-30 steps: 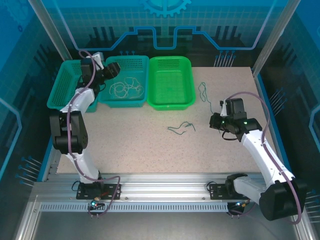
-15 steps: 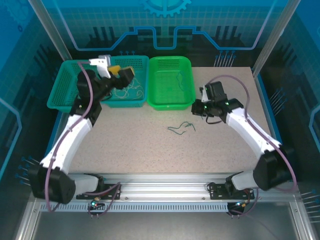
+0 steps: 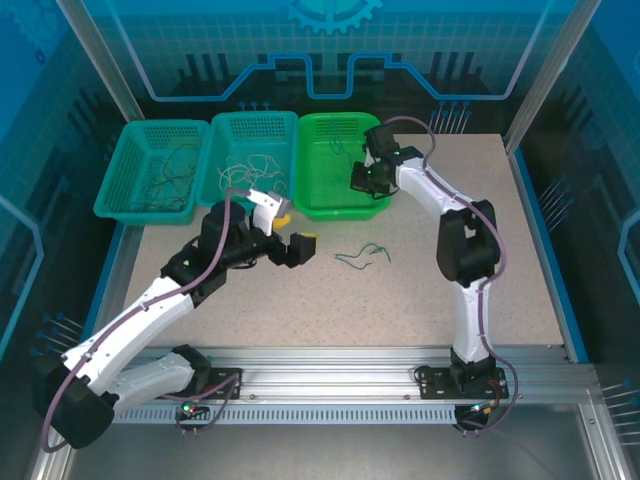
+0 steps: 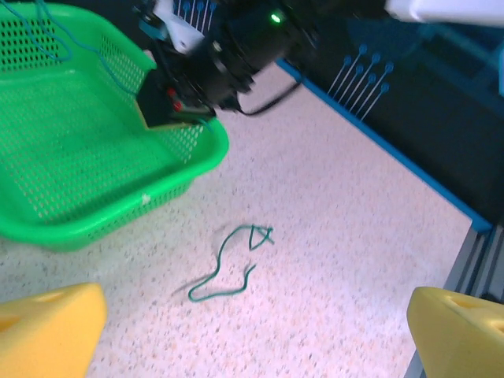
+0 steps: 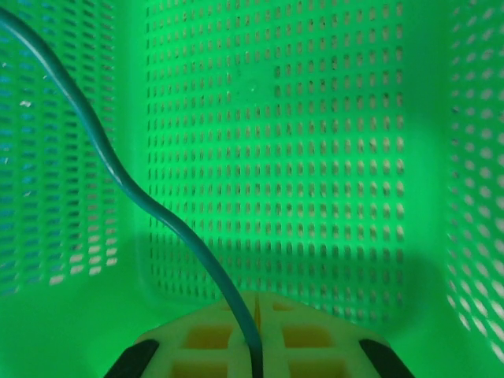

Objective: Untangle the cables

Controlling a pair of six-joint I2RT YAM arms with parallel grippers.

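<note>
The right hand [image 5: 256, 327] is pinched tight on a teal cable [image 5: 118, 177], its yellow pads closed with the strand coming up between them and curving off to the upper left. From above, that right hand [image 3: 362, 178] sits over the near right part of the green basket [image 3: 340, 211], so I'd say the step in hand is dropping this freed cable into the basket. The next move looks simple: part the pads and lift clear without dragging the strand back over the rim.

The left hand [image 3: 290, 232] hangs wide, holding nothing, its yellow fingertips [image 4: 47, 327] spread far apart, high over the speckled surface [image 3: 450, 290]. Just ahead of it lies a second green cable [image 4: 232, 264], curled on its own on the surface in front of the basket. That one seems next; being so thin and flat, it calls for the tips to come right down around it.

Further off, the two teal baskets hold dark wires [image 3: 160, 178] and pale wires [image 3: 250, 172].
</note>
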